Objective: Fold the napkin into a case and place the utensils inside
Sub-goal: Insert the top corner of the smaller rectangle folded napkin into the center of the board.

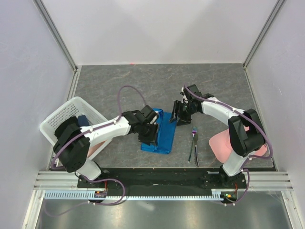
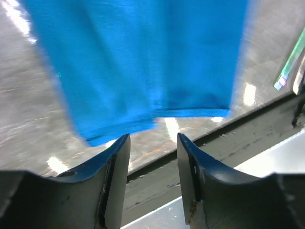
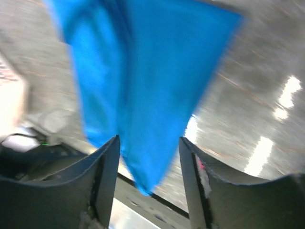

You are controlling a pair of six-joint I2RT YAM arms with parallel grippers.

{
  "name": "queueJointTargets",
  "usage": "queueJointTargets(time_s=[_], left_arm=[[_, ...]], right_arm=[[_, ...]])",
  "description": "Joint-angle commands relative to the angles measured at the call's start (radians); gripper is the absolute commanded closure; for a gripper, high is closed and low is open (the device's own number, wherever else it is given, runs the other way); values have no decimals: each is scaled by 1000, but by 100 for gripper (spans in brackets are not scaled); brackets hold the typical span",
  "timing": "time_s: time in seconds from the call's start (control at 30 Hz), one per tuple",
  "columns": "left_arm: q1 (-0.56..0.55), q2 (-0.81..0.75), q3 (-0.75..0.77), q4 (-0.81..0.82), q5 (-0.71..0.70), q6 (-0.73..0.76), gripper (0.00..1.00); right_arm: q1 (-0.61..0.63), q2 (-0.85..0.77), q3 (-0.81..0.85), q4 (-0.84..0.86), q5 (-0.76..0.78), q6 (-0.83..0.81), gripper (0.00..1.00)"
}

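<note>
While napkin [image 2: 152,62] lies flat, left hand [image 2: 152,138] hovers above.

Shows plain bright blue on the napkin [image 1: 164,137], iridescent purplish silver on the utensils [image 1: 192,143], pale pink on the cloth [image 1: 220,145], white with rows of small holes on the basket [image 1: 62,114], mottled grey on the worktop [image 1: 109,86].

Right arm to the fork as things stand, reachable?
Probably yes: the fork lies uncovered on the table beside the knife, close to the right gripper, whose fingers stand open; nothing sits between.
</note>
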Motion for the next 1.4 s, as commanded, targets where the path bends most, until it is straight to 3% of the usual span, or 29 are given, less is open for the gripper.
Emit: queueJointTargets(time_s=[0.0,0.2,0.37,0.5,0.7,0.9,1.0,1.03,1.07,1.13,1.37], left_arm=[[-134,4,125,69,-132,36,48],[-254,171,280,-13,-330,7,48],[-346,309,362,-49,-494,17,41],[-400,412,475,-99,-545,19,41],[-435,524,554,-214,-603,-39,39],[-433,555,546,-222,-602,-56,52],[-433,557,551,-231,-608,-62,69],[-433,552,552,-233,-602,-64,81],[-432,535,549,-233,-599,-66,84],[-430,511,545,-234,-568,-69,89],[-423,394,499,-211,-430,-73,91]], right_arm=[[-51,-64,-44,-147,115,-82,36],[-183,-179,-127,-184,136,-97,20],[-257,-245,-136,-233,127,-157,15],[-355,-303,-136,-285,69,-194,12],[-373,-363,-155,-297,21,-212,8],[-373,-365,-195,-287,-8,-207,8],[-375,-362,-219,-258,-34,-201,8],[-373,-357,-225,-245,-46,-201,9],[-372,-352,-233,-221,-57,-197,9],[-369,-340,-245,-192,-93,-180,11],[-260,-227,-198,-69,-152,-117,14]])
